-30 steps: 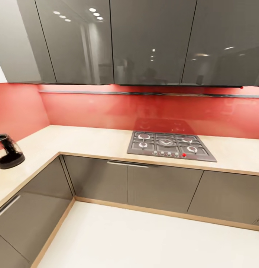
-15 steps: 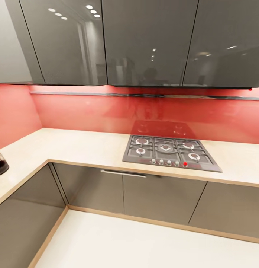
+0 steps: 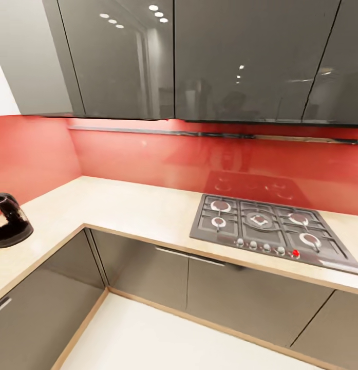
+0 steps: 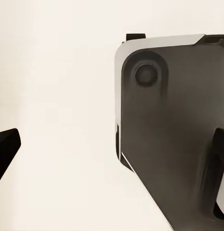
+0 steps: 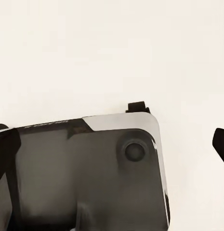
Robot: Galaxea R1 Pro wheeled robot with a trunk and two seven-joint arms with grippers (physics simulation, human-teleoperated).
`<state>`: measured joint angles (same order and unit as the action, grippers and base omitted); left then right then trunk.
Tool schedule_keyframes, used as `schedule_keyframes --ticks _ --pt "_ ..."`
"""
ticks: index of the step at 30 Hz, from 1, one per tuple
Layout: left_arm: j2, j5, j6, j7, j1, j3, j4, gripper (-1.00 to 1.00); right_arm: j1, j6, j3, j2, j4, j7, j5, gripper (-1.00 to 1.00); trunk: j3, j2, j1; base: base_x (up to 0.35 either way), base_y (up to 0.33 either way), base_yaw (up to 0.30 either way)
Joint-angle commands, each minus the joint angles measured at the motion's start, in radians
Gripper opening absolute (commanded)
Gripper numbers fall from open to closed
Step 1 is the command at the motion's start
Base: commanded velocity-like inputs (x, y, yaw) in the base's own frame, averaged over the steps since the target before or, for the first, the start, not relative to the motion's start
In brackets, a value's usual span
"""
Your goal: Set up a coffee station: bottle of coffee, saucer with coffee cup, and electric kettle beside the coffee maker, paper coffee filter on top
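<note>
One kettle (image 3: pixel 9 220) on countertop (image 3: pixel 122 205) in head view, wrist views floor

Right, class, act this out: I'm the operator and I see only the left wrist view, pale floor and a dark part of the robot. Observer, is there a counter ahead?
Observer: Yes. The head view shows an L-shaped beige countertop under glossy grey wall cabinets.
Operator: Is anything standing on it?
Observer: A dark rounded vessel stands on the counter's left leg, at the picture's edge. It is the kettle, not the coffee maker.
Operator: And the right claw?
Observer: In the right wrist view the right claw is open, with nothing held between its fingers.
</note>
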<state>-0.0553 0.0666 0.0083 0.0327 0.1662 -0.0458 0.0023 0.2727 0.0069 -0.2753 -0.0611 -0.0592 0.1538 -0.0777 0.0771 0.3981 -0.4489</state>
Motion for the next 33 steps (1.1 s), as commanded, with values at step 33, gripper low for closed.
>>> schedule_keyframes --ticks 33 --pt "0.002 0.006 0.001 0.004 0.001 -0.005 0.0 1.0 0.0 0.001 -0.008 0.001 -0.001 0.003 -0.008 1.0 0.002 0.002 -0.001 0.233 -0.033 0.278"
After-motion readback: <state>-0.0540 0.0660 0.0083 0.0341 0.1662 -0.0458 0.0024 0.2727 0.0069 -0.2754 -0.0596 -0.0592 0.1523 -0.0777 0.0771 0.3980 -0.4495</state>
